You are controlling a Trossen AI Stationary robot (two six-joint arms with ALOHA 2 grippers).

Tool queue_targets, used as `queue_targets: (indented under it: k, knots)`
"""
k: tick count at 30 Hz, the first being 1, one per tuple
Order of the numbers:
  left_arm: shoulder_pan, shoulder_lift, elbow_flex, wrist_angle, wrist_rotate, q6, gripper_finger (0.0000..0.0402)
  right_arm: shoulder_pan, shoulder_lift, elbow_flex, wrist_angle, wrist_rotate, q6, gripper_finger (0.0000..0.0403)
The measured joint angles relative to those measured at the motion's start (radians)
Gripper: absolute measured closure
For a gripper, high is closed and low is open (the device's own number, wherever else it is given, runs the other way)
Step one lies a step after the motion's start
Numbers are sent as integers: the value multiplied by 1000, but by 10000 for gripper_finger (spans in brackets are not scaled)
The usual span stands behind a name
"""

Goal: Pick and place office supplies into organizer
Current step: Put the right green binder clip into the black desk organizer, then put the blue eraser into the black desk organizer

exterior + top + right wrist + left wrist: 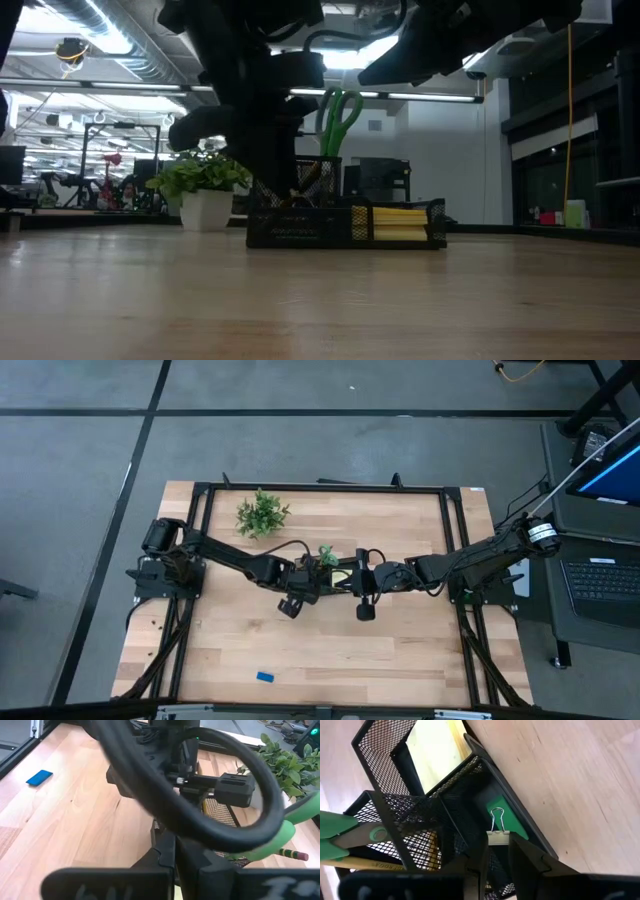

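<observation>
The black mesh organizer [337,574] [345,223] stands at the table's middle. It holds a yellow sticky-note pad [400,222] [436,751], green-handled scissors [341,117] [334,840] standing up, a yellow pencil [370,865] and a green block [506,818]. My left gripper [498,851] is over the organizer's left end, shut on a small binder clip [498,838]. My right gripper [174,851] hovers at the organizer's right side with its fingers shut, holding nothing. A small blue block [265,677] [39,777] lies flat near the table's near edge. My left gripper pinches the binder clip's pale body [498,839] between its two fingers [524,856], coming from above. The clip's wire loops [497,816] stick out beyond the fingertips toward the green block in the compartment below. The clip is not lifted clear of the organizer.
A leafy plant in a white pot [262,513] [205,190] stands toward the far left of the table. Black frame rails [320,488] run round the table's edges. Bare wood spreads over the near half around the blue block. My left arm's cable [200,795] crosses close before my right wrist.
</observation>
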Motion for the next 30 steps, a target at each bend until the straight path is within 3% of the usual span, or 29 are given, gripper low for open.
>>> queue_targets:
  k: [10, 23, 30]
  knots:
    - [-1, 0, 0, 0, 1, -23, 342, 0, 0, 0, 1, 0, 0, 393]
    - [-1, 0, 0, 0, -8, -95, 295, 0, 0, 0, 2, 0, 0, 393]
    - [-27, -8, 0, -14, -19, -41, 296, 0, 0, 0, 2, 0, 0, 393]
